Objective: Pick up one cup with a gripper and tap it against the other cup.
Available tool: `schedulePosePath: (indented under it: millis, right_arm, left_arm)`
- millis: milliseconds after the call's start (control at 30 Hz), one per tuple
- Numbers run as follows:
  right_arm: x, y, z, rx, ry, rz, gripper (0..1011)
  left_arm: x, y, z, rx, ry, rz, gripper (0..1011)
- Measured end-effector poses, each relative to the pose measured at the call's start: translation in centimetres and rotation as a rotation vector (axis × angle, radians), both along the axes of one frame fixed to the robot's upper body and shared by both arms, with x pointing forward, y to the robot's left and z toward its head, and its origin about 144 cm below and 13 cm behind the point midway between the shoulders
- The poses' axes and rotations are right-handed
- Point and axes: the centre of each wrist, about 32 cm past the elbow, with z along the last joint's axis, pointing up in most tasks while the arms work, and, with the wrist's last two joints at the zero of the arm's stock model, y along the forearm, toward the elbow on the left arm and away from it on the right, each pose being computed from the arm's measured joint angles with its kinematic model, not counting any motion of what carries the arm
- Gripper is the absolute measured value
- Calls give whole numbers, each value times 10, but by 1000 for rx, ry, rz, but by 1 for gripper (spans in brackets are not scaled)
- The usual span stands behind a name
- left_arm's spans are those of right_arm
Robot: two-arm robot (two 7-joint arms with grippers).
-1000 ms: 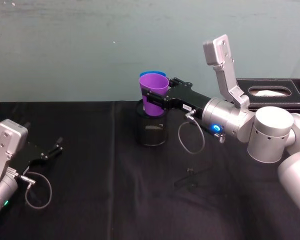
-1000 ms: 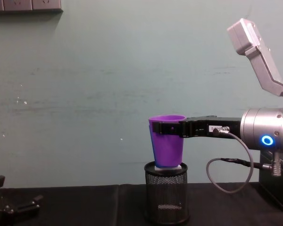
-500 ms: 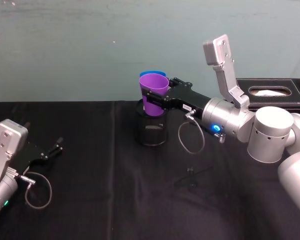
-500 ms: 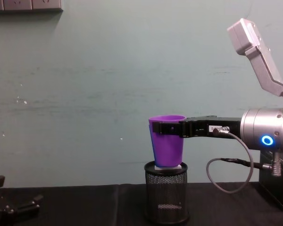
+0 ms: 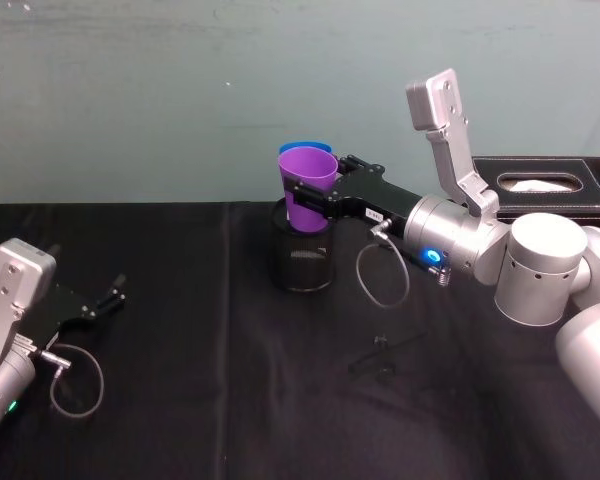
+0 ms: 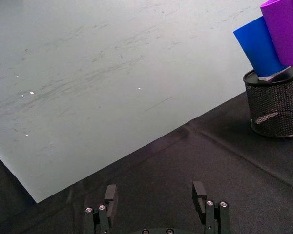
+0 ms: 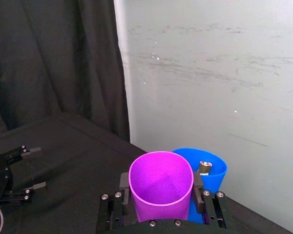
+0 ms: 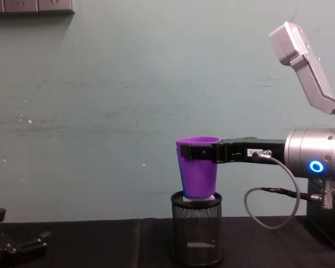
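Two cups, rims side by side over the mesh pen holder; my right gripper clamps the purple cup beside the blue cup, left gripper gapes empty, black table open around

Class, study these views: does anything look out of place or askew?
Yes. The blue cup perches tilted on top of the mesh holder, not on the table. The right gripper holds the purple cup right beside it. The left gripper lies idle.
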Motion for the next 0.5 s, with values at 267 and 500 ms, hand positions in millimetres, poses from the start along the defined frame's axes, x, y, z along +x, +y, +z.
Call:
schedulePosePath:
  millis: [267, 500]
  right_arm:
    - [0, 0, 0, 0, 0, 0, 736]
    - [0, 0, 0, 0, 0, 0, 736]
  left_arm:
    - [0, 0, 0, 0, 0, 0, 1000]
    - [0, 0, 0, 0, 0, 0, 1000]
